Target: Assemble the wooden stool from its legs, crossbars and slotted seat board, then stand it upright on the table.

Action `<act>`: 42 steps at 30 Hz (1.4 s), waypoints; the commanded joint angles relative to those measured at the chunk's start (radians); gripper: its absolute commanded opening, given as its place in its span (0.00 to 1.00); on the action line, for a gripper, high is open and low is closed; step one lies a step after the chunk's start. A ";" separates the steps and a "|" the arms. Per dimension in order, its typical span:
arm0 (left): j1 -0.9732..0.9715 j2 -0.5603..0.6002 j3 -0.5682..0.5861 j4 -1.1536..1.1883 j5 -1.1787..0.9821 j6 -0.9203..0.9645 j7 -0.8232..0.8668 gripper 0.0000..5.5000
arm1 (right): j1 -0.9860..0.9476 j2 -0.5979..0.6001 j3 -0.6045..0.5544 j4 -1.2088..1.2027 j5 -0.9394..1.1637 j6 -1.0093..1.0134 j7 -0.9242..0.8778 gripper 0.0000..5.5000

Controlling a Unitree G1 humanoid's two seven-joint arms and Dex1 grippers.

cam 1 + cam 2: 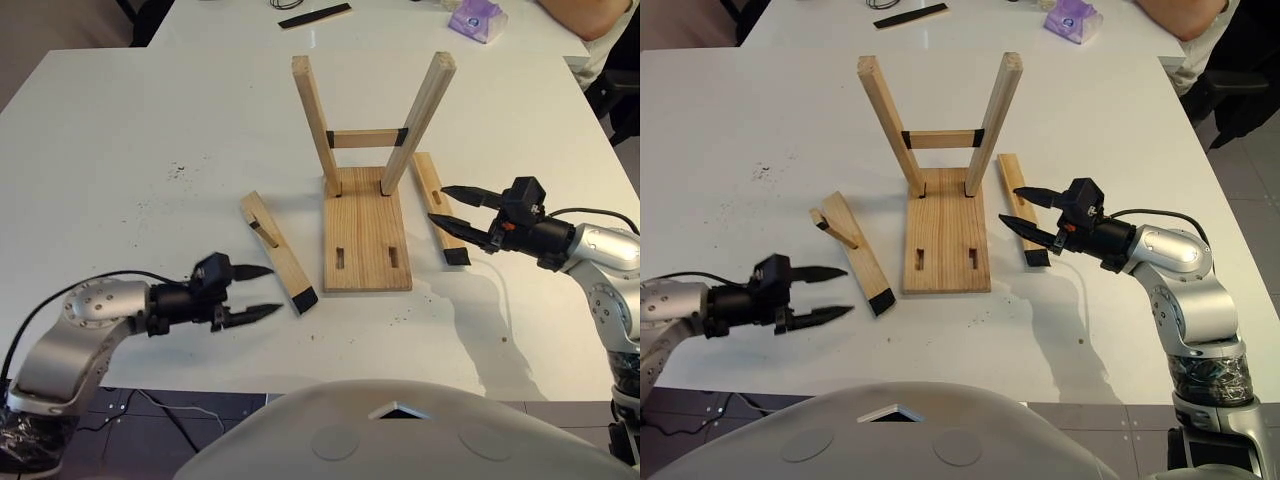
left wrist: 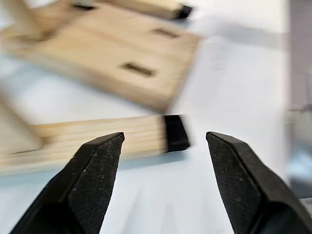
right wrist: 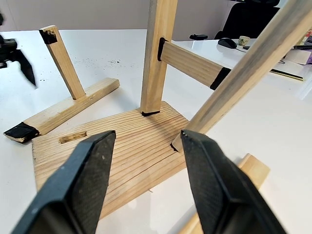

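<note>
Pale wooden loose leg with black-capped end (image 1: pixel 280 250) flat on table, cap just ahead of left gripper (image 1: pixel 270 289), nearer arm; long axis slants across its approach. Fingers spread, empty. Right gripper (image 1: pixel 440 204) spread, near second loose wooden leg (image 1: pixel 428 178).

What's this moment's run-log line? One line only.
seat board: flat | standing legs: two, slotted, crossbar between | loose legs: one each side | left gripper: open | right gripper: open
</note>
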 commanded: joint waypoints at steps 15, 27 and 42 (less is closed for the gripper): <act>-0.178 0.001 -0.240 0.202 0.342 -0.041 0.099 0.57 | -0.127 0.001 0.050 0.046 -0.027 0.011 0.015 0.44; -0.275 0.079 -0.050 0.262 0.197 -0.085 -0.009 0.57 | -0.061 0.015 0.031 0.002 -0.033 0.008 -0.034 0.44; -0.085 0.058 0.121 0.134 0.086 0.015 0.009 0.57 | 0.024 0.006 -0.004 -0.045 -0.030 0.004 -0.050 0.44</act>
